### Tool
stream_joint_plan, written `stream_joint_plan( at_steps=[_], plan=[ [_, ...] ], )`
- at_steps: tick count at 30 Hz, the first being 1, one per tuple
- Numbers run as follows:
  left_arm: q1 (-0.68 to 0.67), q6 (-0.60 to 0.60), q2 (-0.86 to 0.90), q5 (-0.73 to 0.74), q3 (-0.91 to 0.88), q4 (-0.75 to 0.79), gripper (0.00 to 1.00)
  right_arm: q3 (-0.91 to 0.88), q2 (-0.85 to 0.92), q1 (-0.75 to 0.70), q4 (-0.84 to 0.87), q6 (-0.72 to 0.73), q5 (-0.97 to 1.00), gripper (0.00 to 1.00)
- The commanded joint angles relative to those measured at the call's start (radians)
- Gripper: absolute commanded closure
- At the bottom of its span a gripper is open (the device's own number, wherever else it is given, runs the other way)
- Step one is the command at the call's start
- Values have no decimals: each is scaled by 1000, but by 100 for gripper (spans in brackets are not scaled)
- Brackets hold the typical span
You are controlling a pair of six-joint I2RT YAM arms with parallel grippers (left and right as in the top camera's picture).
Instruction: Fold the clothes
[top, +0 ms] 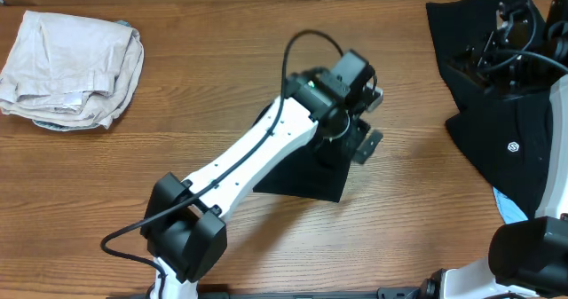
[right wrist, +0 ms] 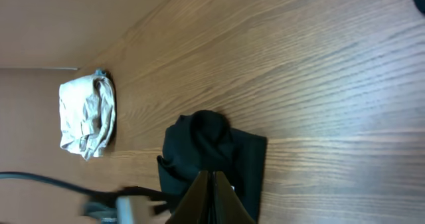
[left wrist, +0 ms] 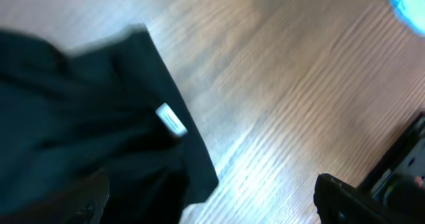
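The plain black short-sleeved T-shirt point(top: 311, 177) is lying as a compact rumpled wedge near the middle of the table, a little toward 6 o'clock in the overhead view. Its small white neck tag point(left wrist: 170, 119) is showing on top near one edge, and judging from that rumpled shape, this fold is looking unfinished. The left gripper point(top: 371, 121) is hovering just off the shirt's 2 o'clock corner, fingers spread wide and gripping nothing, probably so the cloth is resting under its own weight. The right gripper point(right wrist: 212, 192) is sitting clenched and empty, well apart at 3 o'clock, over the loose heap of black garments point(top: 501, 113) that is likely waiting its turn. A folded cream cloth bundle point(top: 71, 66) is lying at 10 o'clock, seemingly set aside. The brown wood-grain table point(top: 204, 59) is carrying everything, and a plain tan wall point(right wrist: 60, 24) is rising beyond it in the right wrist view.
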Motion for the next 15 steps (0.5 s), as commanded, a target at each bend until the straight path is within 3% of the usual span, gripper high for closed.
stream_joint_plan(
  at_steps=[1,7,9,15],
  plan=[
    [43,-6,-29,-95,191,-44,0,9,-2,-12,-15,-14,13,96],
    [140,-9,-39,-237,494,-136,0,-8,-2,56,-75,-50,19,91],
    [206,-9,-39,-251,569,-141,0,-51,-1,175,-81,-106,20,72],
    [331,-8,-32,-251,572,-189,0,-154,0,463,-45,-140,170,37]
  ],
)
